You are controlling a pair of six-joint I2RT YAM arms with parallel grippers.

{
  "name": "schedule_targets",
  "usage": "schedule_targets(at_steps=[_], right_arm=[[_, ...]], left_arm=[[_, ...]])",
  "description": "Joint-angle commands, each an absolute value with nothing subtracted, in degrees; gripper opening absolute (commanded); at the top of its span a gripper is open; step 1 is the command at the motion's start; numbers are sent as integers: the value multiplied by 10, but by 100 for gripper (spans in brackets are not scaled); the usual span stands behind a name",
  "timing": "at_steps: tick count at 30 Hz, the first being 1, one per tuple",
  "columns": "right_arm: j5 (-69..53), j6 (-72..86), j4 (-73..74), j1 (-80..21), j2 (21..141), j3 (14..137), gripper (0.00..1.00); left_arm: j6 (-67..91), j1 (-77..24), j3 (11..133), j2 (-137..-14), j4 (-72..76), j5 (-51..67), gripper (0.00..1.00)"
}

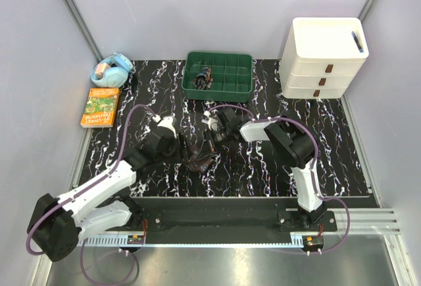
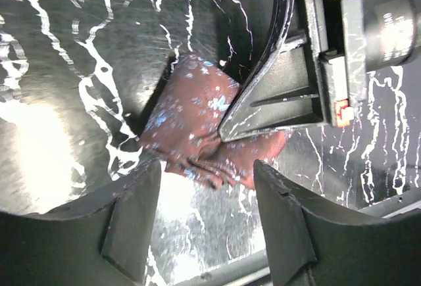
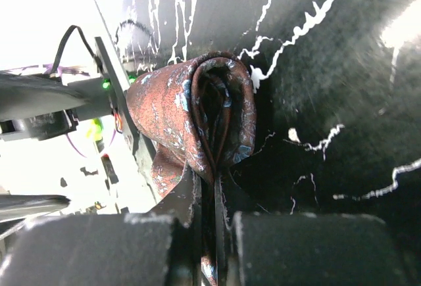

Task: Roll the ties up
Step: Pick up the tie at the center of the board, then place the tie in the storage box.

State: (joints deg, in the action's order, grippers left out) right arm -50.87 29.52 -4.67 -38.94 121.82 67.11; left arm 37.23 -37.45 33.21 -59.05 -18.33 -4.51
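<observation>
Brown cloth with a pale blue flower pattern is clamped between the closed fingers of the right gripper (image 3: pixel 214 217). It has the tie (image 3: pixel 197 102) by the layered edge of a loose, partly wound coil, and its wrist view shows the turns gaping rather than lying tight. The left gripper (image 2: pixel 205 190) has its jaws apart with nothing between them, just short of the same bundle. The bundle lies crumpled on the black marbled mat (image 1: pixel 276 167) between the two arms.

To do this step well, I judge the right pinch should hold all the layers together while the left comes in low, takes the free side of the coil and squares the edges before any further turn. Winding on a slack, skewed core would likely give a cone that springs open. Such cloth may slip from a narrow pinch, so gentle, even tension matters.

Farther back, a green compartment tray (image 1: pixel 218 96) holds a small dark bundle, too small to identify.
</observation>
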Motion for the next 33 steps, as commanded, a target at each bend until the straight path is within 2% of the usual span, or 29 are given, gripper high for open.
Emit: schedule_targets(at_steps=[1,8,17,26,28,30,33], right_arm=[[-447,312,-4,-392,1175,675,0],[-393,313,110,-370,1108,725,0],[-303,277,294,-313,1067,895,0],[-191,229,456,-242,1156,1160,0],[-136,224,488,-228,1178,1228,0],[-83,222,524,-220,1221,1284,0],[-16,216,592,-208,1307,1437,0]], left_arm=[[357,-373,388,-535,-274,-83,64],[338,-372,435,-471,-397,-119,67],[300,-372,504,-409,-491,-154,70],[291,-372,487,-328,-476,-170,72],[291,-372,485,-327,-475,-171,73],[291,-373,484,-329,-474,-168,72],[288,-373,483,-330,-471,-164,72]])
